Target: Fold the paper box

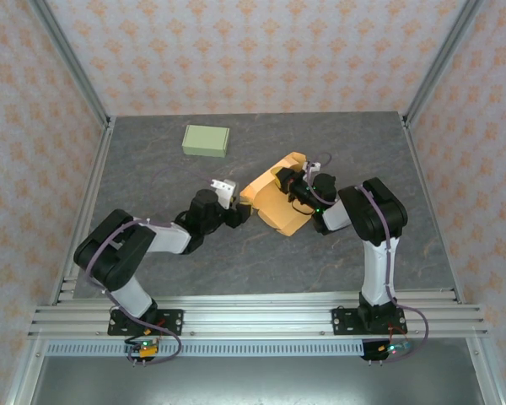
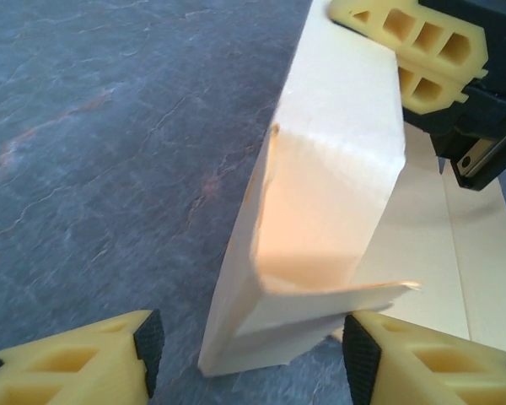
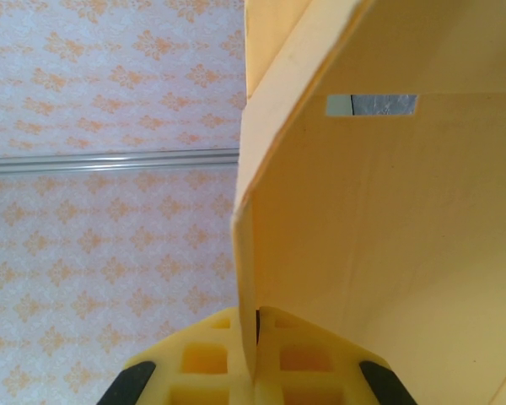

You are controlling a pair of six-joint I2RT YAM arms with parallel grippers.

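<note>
The paper box (image 1: 274, 207), cream-yellow and partly folded, lies mid-table between both arms. My left gripper (image 1: 246, 213) is at its left corner. In the left wrist view that upright corner (image 2: 337, 169) stands between my open jaws (image 2: 249, 350). The right pad (image 2: 361, 354) touches a flap's edge. The left pad (image 2: 149, 346) is clear of the card. My right gripper (image 1: 284, 180) is shut on a raised wall of the box (image 3: 388, 219), and the card's edge is pinched between its fingers (image 3: 257, 359). Its yellow fingers (image 2: 422, 46) show at the wall's top.
A pale green closed box (image 1: 206, 140) sits at the back, left of centre. The grey table (image 1: 152, 177) has aluminium frame posts and patterned walls around it. A small slot (image 3: 371, 105) is cut in the held wall.
</note>
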